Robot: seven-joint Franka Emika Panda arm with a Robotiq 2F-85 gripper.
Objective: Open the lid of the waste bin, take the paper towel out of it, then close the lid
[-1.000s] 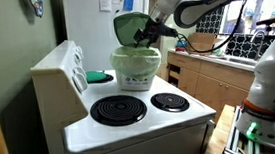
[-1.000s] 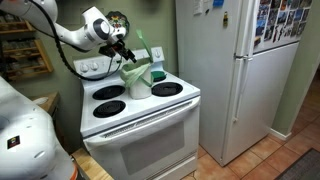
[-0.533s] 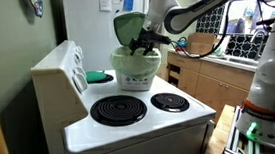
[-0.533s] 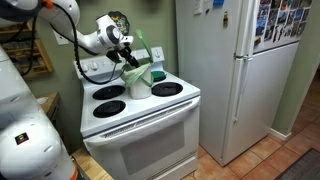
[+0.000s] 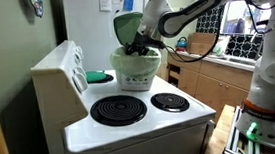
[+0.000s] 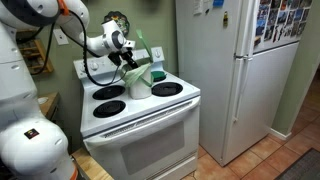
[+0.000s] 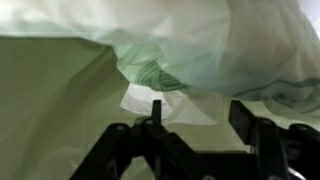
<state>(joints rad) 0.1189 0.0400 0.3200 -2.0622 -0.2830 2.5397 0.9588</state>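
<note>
One black two-fingered gripper (image 5: 140, 49) hung inside the mouth of the small round whitish plastic waste bin (image 5: 137, 73), which stood on the middle of the white electric stove (image 5: 132, 128). The bin's round dark green plastic lid (image 5: 126, 28) stood tipped up behind the rim. In the wrist view the jaws were parted with a clear gap and held nothing. Just beyond them the crumpled white paper towel (image 7: 140, 98) lay against the pale green plastic liner (image 7: 60, 100); whether a finger touched it, I could not tell.

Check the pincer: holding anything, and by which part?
Nothing held yet. The pincer is down in the waste bin, jaws apart, the paper towel lying just ahead of its fingertips, ungripped.
</note>
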